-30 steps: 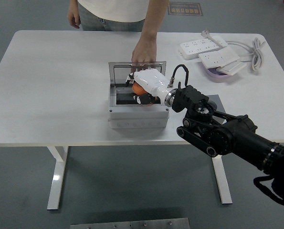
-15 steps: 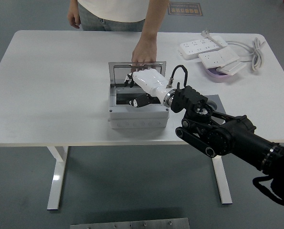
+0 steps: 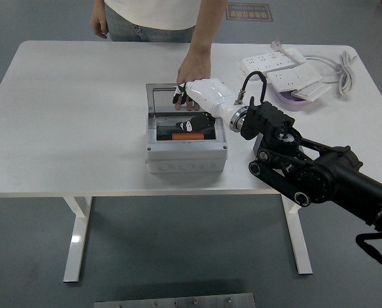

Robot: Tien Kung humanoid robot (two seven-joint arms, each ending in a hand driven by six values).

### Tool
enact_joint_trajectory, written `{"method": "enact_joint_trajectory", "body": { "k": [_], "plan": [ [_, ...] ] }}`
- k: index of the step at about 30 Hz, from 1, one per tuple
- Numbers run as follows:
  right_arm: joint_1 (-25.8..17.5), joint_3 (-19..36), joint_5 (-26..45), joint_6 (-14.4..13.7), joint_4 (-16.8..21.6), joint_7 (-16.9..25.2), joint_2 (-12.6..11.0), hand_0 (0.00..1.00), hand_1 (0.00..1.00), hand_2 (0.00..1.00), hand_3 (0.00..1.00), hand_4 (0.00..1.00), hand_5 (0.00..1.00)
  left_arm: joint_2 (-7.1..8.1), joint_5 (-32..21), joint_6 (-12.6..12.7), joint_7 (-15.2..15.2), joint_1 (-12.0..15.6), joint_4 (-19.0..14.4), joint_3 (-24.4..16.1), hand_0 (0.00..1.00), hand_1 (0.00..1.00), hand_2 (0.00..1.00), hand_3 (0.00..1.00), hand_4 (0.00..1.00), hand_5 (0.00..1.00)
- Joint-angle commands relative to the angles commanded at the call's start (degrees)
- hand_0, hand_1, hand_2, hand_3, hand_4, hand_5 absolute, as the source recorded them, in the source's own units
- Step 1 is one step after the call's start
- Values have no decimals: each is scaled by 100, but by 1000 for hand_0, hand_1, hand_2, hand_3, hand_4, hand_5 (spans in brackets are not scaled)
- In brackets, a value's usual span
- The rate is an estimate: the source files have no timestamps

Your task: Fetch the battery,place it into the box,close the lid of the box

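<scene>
battery (image 3: 183, 136) lies in box (image 3: 185, 157) below right hand (image 3: 202, 99).

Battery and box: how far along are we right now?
Done: the orange battery lies inside the grey box, with nothing holding it. In hand: the right hand, fingers loose and empty, is over the box's back edge by the raised lid; a person's hand rests at the lid's top edge. Left: the lid is up, so closing it remains.
</scene>
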Motion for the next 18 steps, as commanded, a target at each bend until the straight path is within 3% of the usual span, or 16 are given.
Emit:
{"method": "enact_joint_trajectory", "body": {
  "k": [4, 5, 10, 11, 16, 17, 18],
  "plan": [
    [74, 239, 224, 25, 128, 10, -96, 594, 586, 599, 642, 859, 381, -3, -19, -1, -13, -2, 3, 13, 644, 714, 573, 562, 601, 52],
    [90, 296, 299, 28, 134, 20, -106, 577, 575, 594, 648, 863, 514, -4, -19, -2, -14, -5, 4, 13, 644, 714, 573, 561, 599, 49],
    [139, 573, 690, 75, 53, 47, -98, 577, 575, 594, 648, 863, 514, -7, 3, -4, -7, -17, 4, 4, 644, 714, 573, 561, 599, 49],
    [142, 604, 761, 78, 17, 57, -86, 563, 540, 591, 655, 896, 825, -6, 11, -4, -3, -18, 4, -1, 644, 714, 571, 562, 600, 47],
    [127, 680, 1151, 115, -240, 105, 22, 563, 540, 591, 655, 896, 825, 3, 59, -4, 24, -30, 0, -29, 644, 714, 571, 562, 600, 47],
    [121, 690, 1226, 124, -293, 113, 46, 768, 708, 719, 720, 946, 998, 5, 69, -4, 29, -32, 0, -35, 644, 713, 571, 561, 600, 46],
    [109, 716, 1361, 144, -384, 124, 86, 768, 708, 719, 720, 946, 998, 6, 86, -6, 36, -37, -1, -41, 644, 713, 571, 561, 600, 46]
  ]
}}
